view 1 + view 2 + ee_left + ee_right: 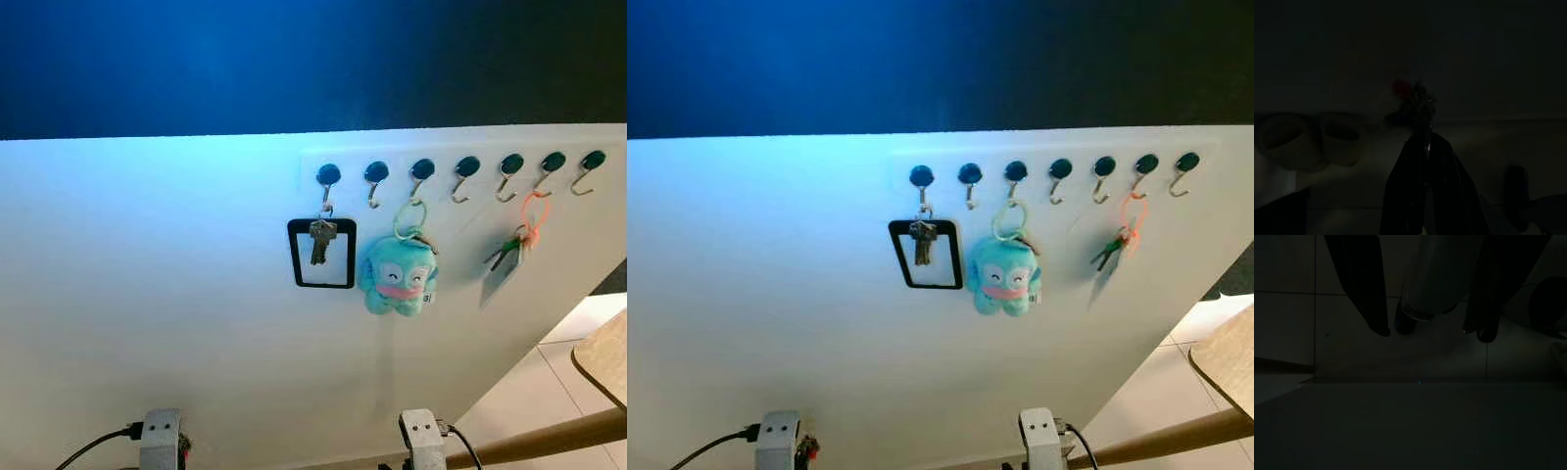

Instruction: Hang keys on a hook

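Observation:
A row of several dark-capped metal hooks runs along the top of a white panel. The leftmost hook carries a silver key with a black rectangular frame. A teal plush keychain hangs from the third hook. An orange loop with green keys hangs from the sixth. In the dark left wrist view my left gripper is shut on a small bunch of keys with a red tag. My right gripper hangs open above tiled floor, holding nothing. Both arms hang low in front of the panel.
A wooden tabletop edge and its slanted leg stand at the right over pale floor tiles. Two pale round rolls show dimly in the left wrist view. The second, fourth, fifth and seventh hooks are bare.

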Robot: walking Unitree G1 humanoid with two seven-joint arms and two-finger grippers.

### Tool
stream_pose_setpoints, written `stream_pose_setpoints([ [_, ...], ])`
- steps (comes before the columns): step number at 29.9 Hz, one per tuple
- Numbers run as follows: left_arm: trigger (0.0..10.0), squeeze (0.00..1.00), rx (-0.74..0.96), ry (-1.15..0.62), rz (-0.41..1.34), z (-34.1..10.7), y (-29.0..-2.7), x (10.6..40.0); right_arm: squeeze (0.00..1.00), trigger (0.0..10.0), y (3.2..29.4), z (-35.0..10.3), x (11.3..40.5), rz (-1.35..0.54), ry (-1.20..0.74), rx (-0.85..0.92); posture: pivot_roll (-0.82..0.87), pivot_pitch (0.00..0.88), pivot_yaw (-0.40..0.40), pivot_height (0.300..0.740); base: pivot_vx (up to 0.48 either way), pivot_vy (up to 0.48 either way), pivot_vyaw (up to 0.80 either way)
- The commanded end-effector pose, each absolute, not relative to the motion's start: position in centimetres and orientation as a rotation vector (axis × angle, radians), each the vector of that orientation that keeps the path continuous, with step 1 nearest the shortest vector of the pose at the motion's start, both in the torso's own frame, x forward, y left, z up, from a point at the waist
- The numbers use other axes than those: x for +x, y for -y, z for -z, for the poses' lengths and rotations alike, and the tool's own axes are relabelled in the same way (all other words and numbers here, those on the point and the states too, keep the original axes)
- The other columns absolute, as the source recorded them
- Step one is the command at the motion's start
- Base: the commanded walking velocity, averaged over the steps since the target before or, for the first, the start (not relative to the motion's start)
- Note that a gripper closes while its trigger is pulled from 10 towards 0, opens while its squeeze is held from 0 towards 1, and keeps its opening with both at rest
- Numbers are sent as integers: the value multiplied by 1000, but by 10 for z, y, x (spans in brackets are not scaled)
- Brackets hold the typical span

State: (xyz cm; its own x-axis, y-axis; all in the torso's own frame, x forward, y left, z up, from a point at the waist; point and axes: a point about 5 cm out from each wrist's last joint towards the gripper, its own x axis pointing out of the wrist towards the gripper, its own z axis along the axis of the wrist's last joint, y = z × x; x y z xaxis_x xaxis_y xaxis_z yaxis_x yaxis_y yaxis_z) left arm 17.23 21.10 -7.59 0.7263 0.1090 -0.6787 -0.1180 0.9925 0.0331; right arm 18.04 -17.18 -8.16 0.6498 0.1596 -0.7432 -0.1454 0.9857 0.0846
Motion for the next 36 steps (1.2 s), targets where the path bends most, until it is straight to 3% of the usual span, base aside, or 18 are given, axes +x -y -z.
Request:
stream_pose_setpoints([
  [1,10000,0,-7,-732,-126,74,-214,172,0,10000,173,82,179,-166,-846,24,42,48,-11,740,0,0,0],
  [12,10000,0,-13,-727,-124,75,-214,171,0,10000,171,82,179,-174,-848,25,49,52,-14,740,-101,0,0],
  [36,10000,0,-27,-694,-125,70,-212,179,0,10000,169,83,178,-180,-852,24,56,57,-13,740,-377,0,0],
])
